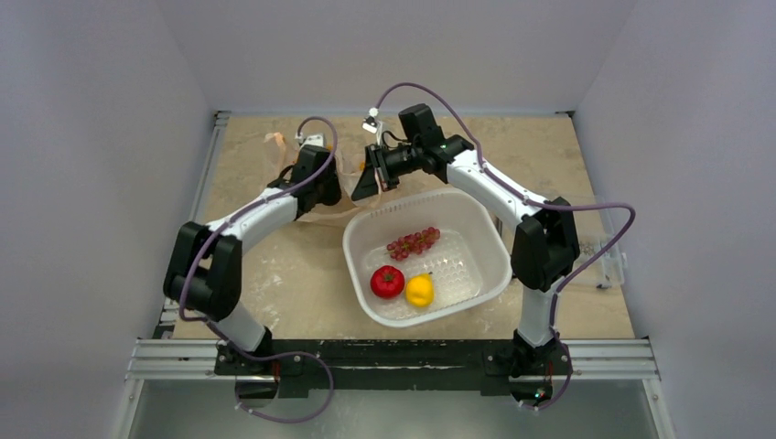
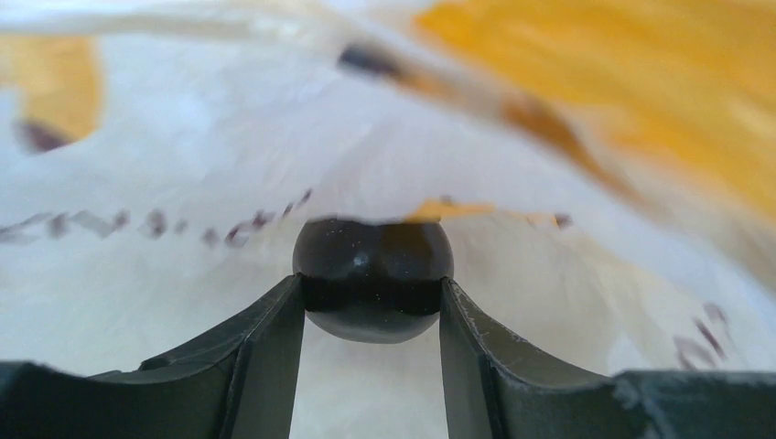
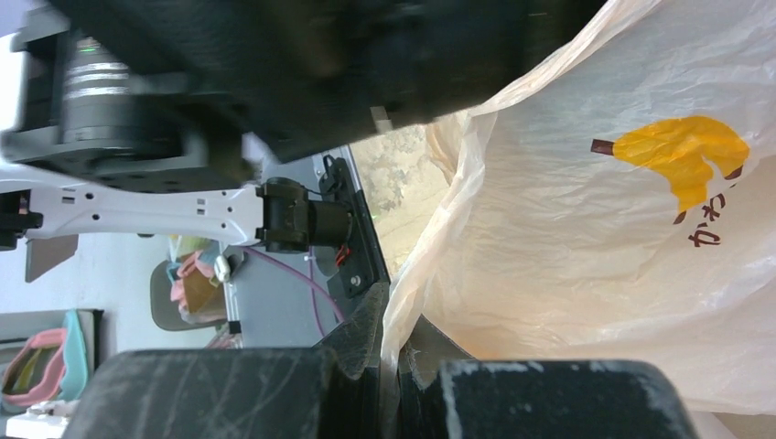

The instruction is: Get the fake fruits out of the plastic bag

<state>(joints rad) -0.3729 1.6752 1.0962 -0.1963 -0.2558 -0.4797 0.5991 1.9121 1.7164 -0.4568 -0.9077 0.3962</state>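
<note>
The dark purple round fruit (image 2: 372, 274) sits between my left gripper's (image 2: 372, 302) fingers, gripped on both sides, inside the peach-beige plastic bag (image 2: 183, 137). In the top view the left gripper (image 1: 322, 194) is buried in the bag (image 1: 350, 178) at the table's back. My right gripper (image 3: 395, 352) is shut on the bag's thin edge (image 3: 586, 256) and holds it up; it also shows in the top view (image 1: 368, 186). The reddish grapes (image 1: 414, 241), red tomato-like ball (image 1: 387, 282) and yellow lemon-like fruit (image 1: 420, 290) lie in the white perforated basin (image 1: 494, 240).
The basin stands just in front of the bag, between the two arms. A small clear plastic item (image 1: 608, 258) lies at the table's right edge. Grey walls close in the table on the left, right and back.
</note>
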